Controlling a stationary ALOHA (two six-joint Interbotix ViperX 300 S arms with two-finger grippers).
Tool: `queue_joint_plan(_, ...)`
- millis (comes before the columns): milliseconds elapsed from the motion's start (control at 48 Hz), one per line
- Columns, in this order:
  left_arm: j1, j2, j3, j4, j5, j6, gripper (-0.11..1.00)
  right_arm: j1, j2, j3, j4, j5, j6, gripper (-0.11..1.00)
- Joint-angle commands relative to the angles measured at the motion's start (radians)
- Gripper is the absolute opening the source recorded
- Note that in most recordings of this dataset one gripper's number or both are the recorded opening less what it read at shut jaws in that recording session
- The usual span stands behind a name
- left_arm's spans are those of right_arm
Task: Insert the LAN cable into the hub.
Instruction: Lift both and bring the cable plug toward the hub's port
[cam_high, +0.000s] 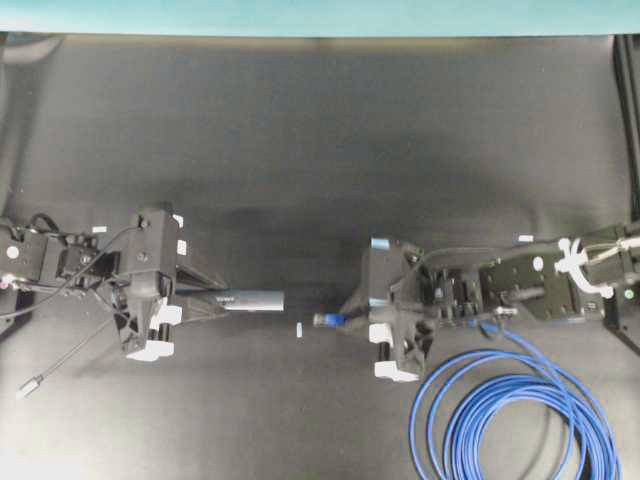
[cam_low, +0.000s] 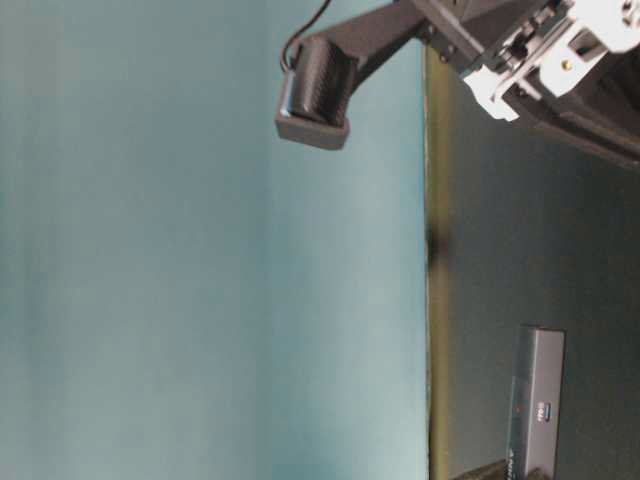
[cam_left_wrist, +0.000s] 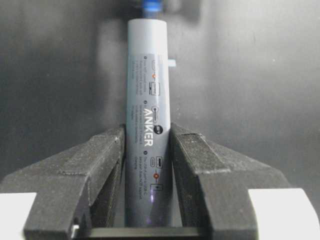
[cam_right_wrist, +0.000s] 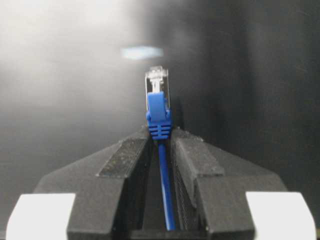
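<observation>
My left gripper (cam_high: 222, 298) is shut on the hub (cam_high: 252, 297), a slim grey bar that points right. In the left wrist view the jaws (cam_left_wrist: 147, 137) clamp the hub (cam_left_wrist: 148, 90) on both sides. My right gripper (cam_high: 352, 318) is shut on the LAN cable just behind its blue boot. The clear plug (cam_high: 326, 320) points left at the hub's free end, a short gap away and slightly nearer the front. In the right wrist view the plug (cam_right_wrist: 157, 82) sticks out past the jaws (cam_right_wrist: 160, 136). The cable's loops (cam_high: 510, 415) lie at the front right.
A small white tape mark (cam_high: 299, 329) lies on the black table between the hub and the plug. The hub's thin grey cable tail ends in a small silver plug (cam_high: 28, 385) at the front left. The hub also shows in the table-level view (cam_low: 537, 395).
</observation>
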Motion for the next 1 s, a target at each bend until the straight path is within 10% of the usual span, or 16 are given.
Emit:
queue_joint_plan(0,0.002,-0.021,-0.031,0.002,0.023,0.0,0.28,-0.009,-0.04,-0.002,0.006,0.003,0.023,0.1)
queue_joint_plan(979,0.009,0.009,-0.167,0.003,0.225,0.098,0.28,-0.055,-0.12,-0.092,-0.005,0.198,0.072,0.1)
